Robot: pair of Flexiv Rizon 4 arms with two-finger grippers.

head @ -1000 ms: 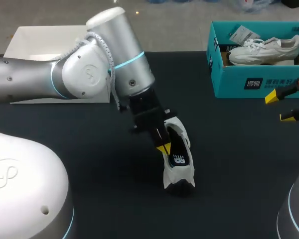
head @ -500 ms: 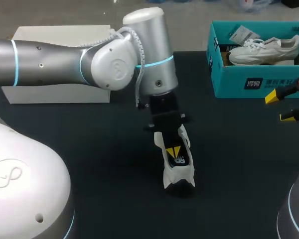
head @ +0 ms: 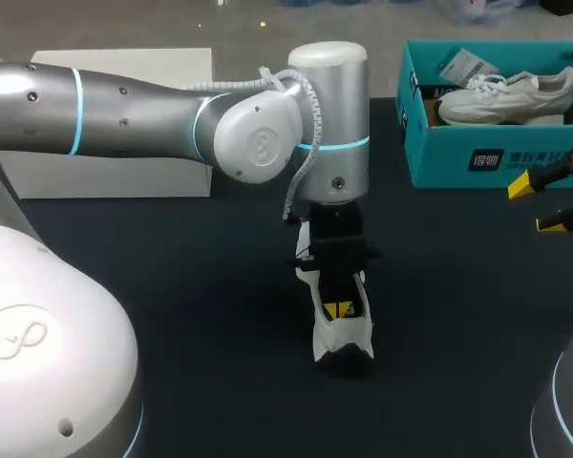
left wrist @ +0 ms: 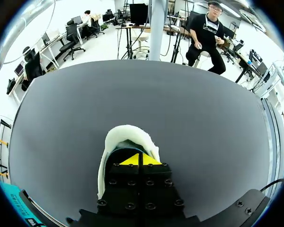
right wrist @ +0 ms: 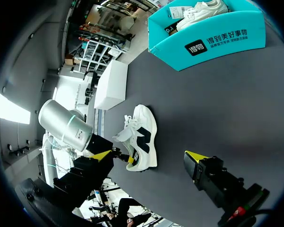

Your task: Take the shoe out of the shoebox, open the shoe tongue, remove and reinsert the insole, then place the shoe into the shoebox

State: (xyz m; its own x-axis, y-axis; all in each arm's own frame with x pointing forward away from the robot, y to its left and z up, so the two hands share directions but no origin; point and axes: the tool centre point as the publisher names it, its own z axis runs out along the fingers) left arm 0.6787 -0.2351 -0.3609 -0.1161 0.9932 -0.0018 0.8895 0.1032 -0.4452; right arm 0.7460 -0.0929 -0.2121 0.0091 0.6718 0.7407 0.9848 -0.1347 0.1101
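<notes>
While upright over the shoe (head: 342, 336), left claw (head: 338, 309) tips together inside it.

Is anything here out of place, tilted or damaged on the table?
Nothing looks damaged or spilled. One shoe stands upright on the table, with the left gripper inside its opening. The other shoe lies on its side in the shoebox.

Shoe (right wrist: 143, 135): white, dark side mark, on the table (right wrist: 217, 104), ahead of the right gripper (right wrist: 150, 157).
Right gripper: fingers wide apart, holding nothing.
Left gripper (right wrist: 128, 159): at the shoe's opening.
Shoebox (right wrist: 213, 45): teal, at the table's edge, second shoe (right wrist: 201, 10) inside.
</notes>
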